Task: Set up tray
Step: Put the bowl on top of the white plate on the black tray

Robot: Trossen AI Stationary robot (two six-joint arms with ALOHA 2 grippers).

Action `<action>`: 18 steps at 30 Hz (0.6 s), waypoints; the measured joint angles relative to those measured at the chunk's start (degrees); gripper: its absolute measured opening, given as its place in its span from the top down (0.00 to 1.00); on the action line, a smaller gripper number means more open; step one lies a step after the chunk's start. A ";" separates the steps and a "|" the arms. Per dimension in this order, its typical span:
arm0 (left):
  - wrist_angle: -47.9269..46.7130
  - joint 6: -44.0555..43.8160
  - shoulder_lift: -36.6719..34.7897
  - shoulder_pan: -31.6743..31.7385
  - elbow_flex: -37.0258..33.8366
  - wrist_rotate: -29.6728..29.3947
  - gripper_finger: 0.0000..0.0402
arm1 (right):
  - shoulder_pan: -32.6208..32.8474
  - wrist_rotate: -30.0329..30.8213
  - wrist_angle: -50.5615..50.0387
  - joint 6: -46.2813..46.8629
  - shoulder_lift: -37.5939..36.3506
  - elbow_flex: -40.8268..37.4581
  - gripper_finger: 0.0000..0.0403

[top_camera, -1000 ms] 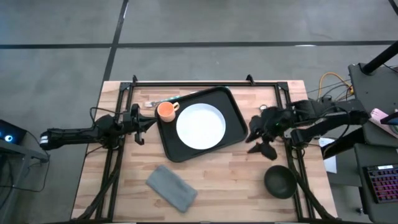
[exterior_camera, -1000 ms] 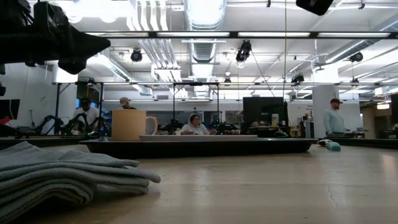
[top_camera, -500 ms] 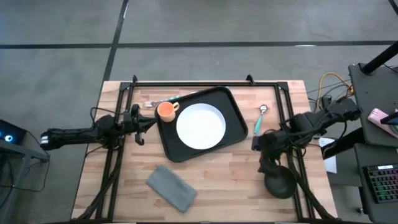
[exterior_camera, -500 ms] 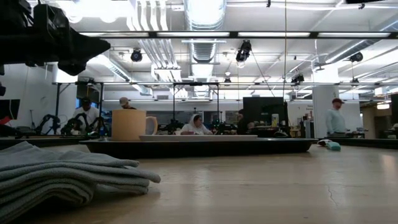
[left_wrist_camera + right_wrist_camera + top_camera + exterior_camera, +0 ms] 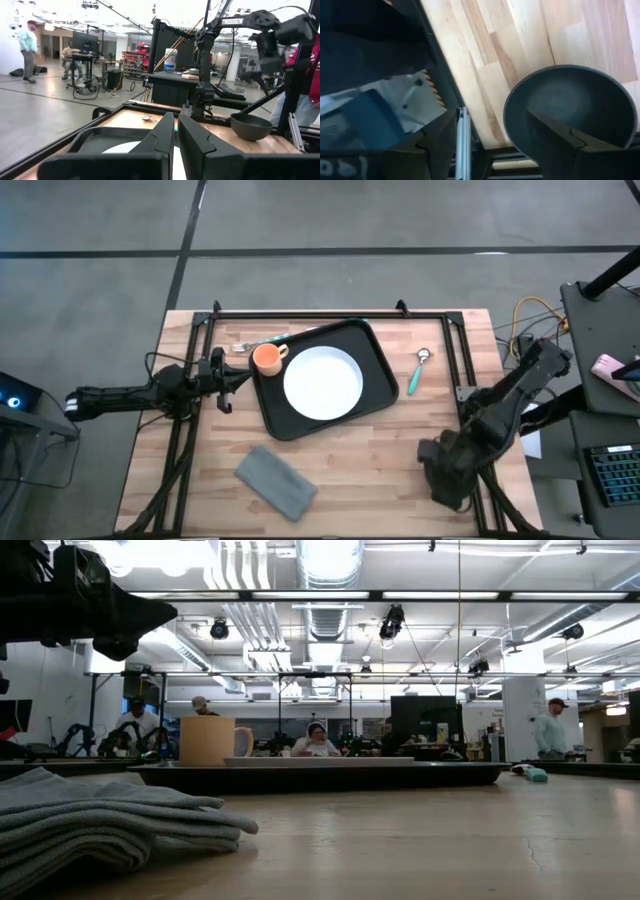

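Now right gripper [image 5: 505, 140] open above dark bowl [image 5: 570, 107], one finger over its hollow, the other outside the rim. Tray [image 5: 375, 355] up-table and leftward, long axis skewed, holding white plate [image 5: 322, 383] and orange mug [image 5: 266, 358]. Left gripper [image 5: 228, 376] closed, beside tray, nearer. No legible writing.

Pretty even overhead light, soft shadows on the table [image 5: 350, 455]. Ceiling lights [image 5: 330, 558] blow out in the low view, and the near grey cloth [image 5: 100, 820] looks fairly sharp
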 joint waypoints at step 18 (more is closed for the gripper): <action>0.02 -1.68 0.00 -0.02 0.00 -0.01 0.99 | 12.62 16.13 4.01 20.57 8.85 -2.00 0.46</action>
